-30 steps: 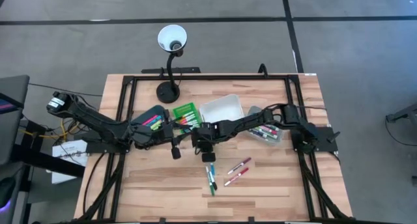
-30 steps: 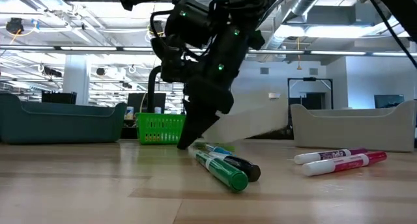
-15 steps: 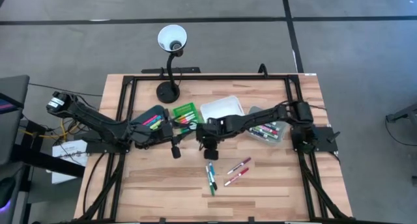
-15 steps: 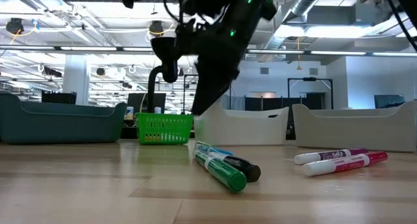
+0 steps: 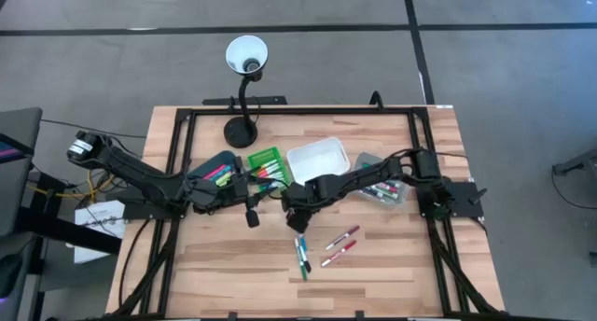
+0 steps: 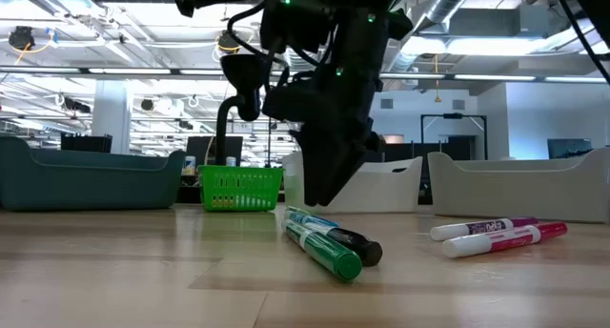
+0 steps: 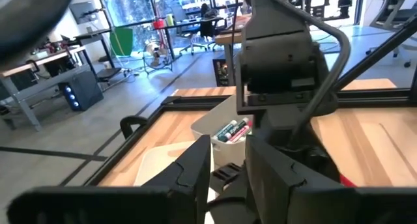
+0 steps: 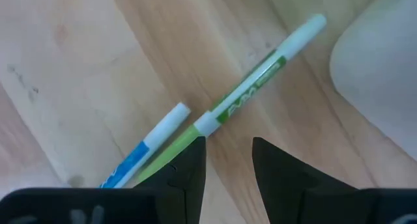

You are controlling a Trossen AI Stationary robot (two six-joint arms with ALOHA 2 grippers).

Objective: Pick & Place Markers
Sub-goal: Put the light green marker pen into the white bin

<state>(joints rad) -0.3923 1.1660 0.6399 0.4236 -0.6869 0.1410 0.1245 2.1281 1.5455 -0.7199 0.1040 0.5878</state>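
**A:** Where's the right hand (image 5: 297,212) now?

**B:** Near the middle of the bench (image 5: 392,274), hanging just above the green marker (image 8: 254,81) and the blue marker (image 8: 153,136). A second ago its tips were down at those pens. Half a second ago it had lifted well clear, and now it has dropped part of the way back.

**A:** Did it bring anything up?

**B:** No. Its fingers (image 8: 182,168) are a narrow gap apart with nothing between them. The green and blue pens lie where they lay a second ago, on the side of centre away from the lamp (image 5: 246,55). The two pink markers (image 5: 340,246) beside them, toward the right edge, haven't moved either.

**A:** So that first dip got nothing?

**B:** That's my reading: a miss or an aborted grab, and now it is lining up again. The green pen runs slantwise under the gap, so the hand probably needs to turn or shift before closing.

**A:** And the left hand (image 7: 229,165)?

**B:** It is waiting toward the left edge, unmoved, with its fingers slightly parted and empty. The clear bin (image 5: 382,192) near the right edge already holds several markers.
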